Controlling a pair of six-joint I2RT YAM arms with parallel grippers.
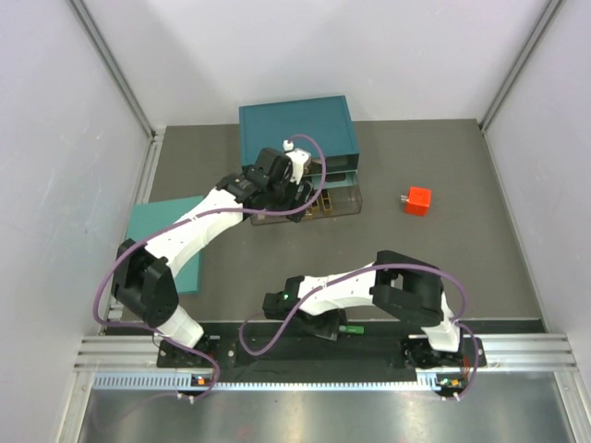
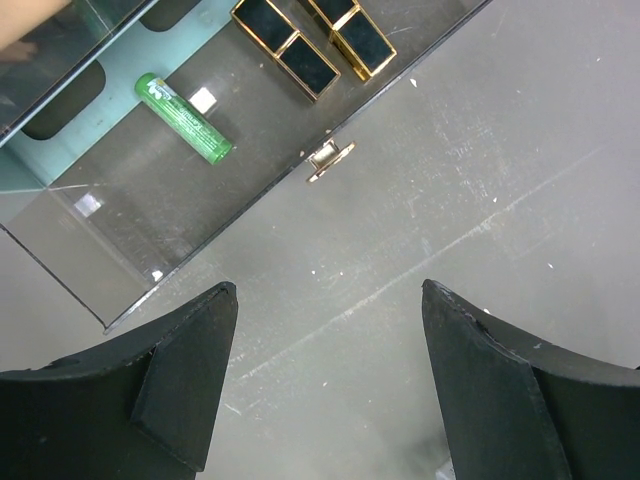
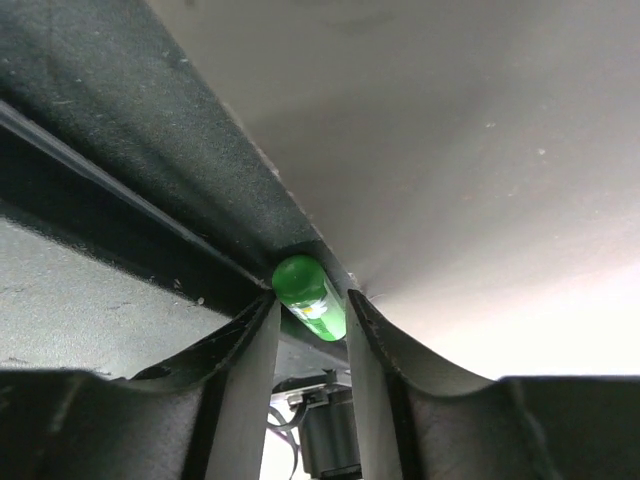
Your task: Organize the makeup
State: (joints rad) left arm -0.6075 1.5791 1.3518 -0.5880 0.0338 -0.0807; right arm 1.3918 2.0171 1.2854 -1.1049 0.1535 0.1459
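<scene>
Down at the near edge of the grey table (image 1: 443,268), the right gripper (image 3: 311,298) is reaching low against the black rail (image 1: 259,334). Its two fingers are closing in on a green cylindrical stick (image 3: 305,290), and both appear to be touching it. I cannot tell how firmly they are pinching. The stick is lying tucked into the corner where table and rail meet, with its rounded end poking out beyond the fingertips.

Across the table, the left gripper (image 2: 328,288) is hanging wide open with nothing in it. It is hovering over bare tabletop just in front of the clear acrylic drawer (image 2: 150,230) of the teal organizer box (image 1: 297,125). A second green stick (image 2: 183,118) and several black-and-gold flat cases (image 2: 300,50) are lying inside that drawer.

I am worrying about that round, slick stick. Being pinched near one end, it could swivel or squirt out and roll along the rail. The fingers could also scrape the rail while lifting. The left arm is sitting in front of the drawer, so a delivery there risks a collision.
</scene>
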